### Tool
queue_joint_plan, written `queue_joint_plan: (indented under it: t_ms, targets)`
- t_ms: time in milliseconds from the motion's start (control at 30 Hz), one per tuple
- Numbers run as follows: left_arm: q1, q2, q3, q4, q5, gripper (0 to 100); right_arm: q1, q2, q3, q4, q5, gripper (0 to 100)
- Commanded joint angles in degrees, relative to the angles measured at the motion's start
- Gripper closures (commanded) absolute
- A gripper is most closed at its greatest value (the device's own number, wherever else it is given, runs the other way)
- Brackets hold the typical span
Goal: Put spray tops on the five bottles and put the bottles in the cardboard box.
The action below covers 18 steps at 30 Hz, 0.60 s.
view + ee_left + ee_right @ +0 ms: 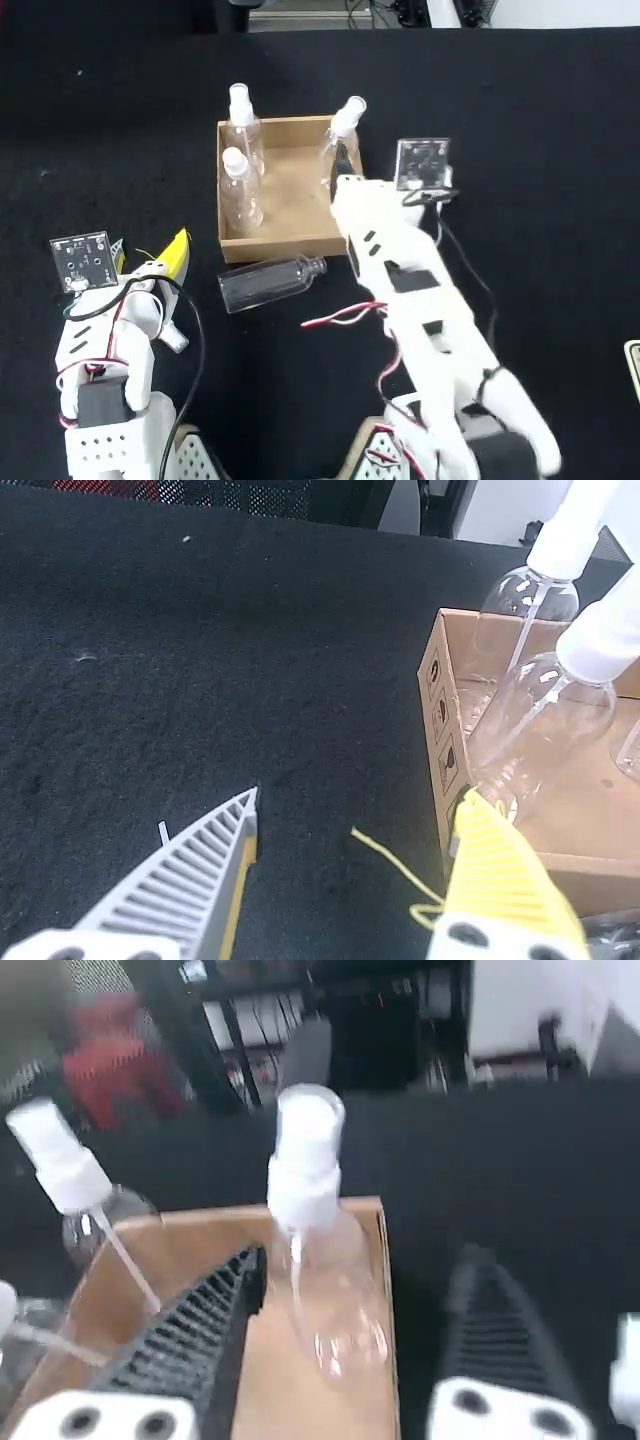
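As you look down, black cloth (520, 100) covers the whole table, and behind it shows a strip of pale floor (320, 15) with cables. Your right gripper (365, 1255) is wide open over the cardboard box (295, 195), and a capped bottle (325, 1300) stands upright between its fingers. Your left gripper (360, 800) is also open and holds nothing, near the box's outer wall. An uncapped bottle (270, 282) lies on the cloth just beside the box.
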Motion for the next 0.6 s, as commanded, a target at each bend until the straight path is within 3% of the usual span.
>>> queue_joint_plan:
  t_ms: [0,100,300,567]
  targets:
    - [0.3,-0.7,-0.7,-0.8,0.4,71,0.5,-7.5,-4.4,14.1,10.9,99.2]
    - [0.3,-0.7,-0.7,-0.8,0.4,71,-2.0,-8.8,-5.5,19.6,15.9,98.8]
    - [0.3,-0.7,-0.7,-0.8,0.4,71,-5.5,-6.2,-7.7,21.5,8.8,98.8]
    - [0.3,-0.7,-0.7,-0.7,0.4,71,-5.7,7.1,-20.2,31.3,8.3,98.8]
